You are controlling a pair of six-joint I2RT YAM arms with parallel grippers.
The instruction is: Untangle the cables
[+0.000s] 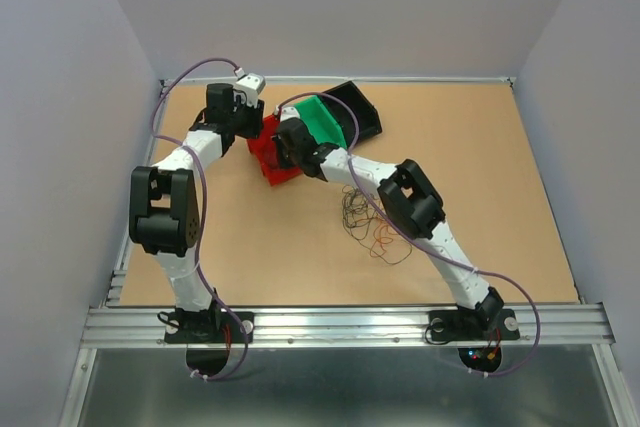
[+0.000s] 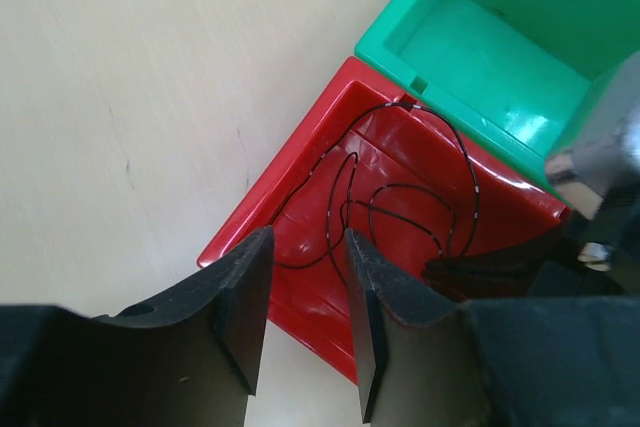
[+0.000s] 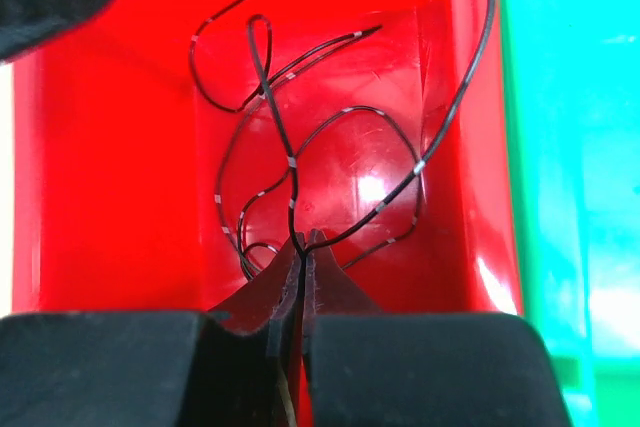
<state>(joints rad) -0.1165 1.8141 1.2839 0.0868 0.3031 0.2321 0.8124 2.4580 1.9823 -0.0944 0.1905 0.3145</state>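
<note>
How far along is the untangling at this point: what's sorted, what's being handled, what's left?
Done: a black cable is separated and lies looped in the red bin. In hand: the right tool is shut on that cable inside the bin; the left tool hangs open over the bin's edge. Left: a tangle of cables lies on the table; what shows of the green bin is empty.

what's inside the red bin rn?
One thin black wire with pale bands, loosely looped in the red plastic bin and pinched by the shut right gripper. Its fingers hide the bin's near floor.
</note>
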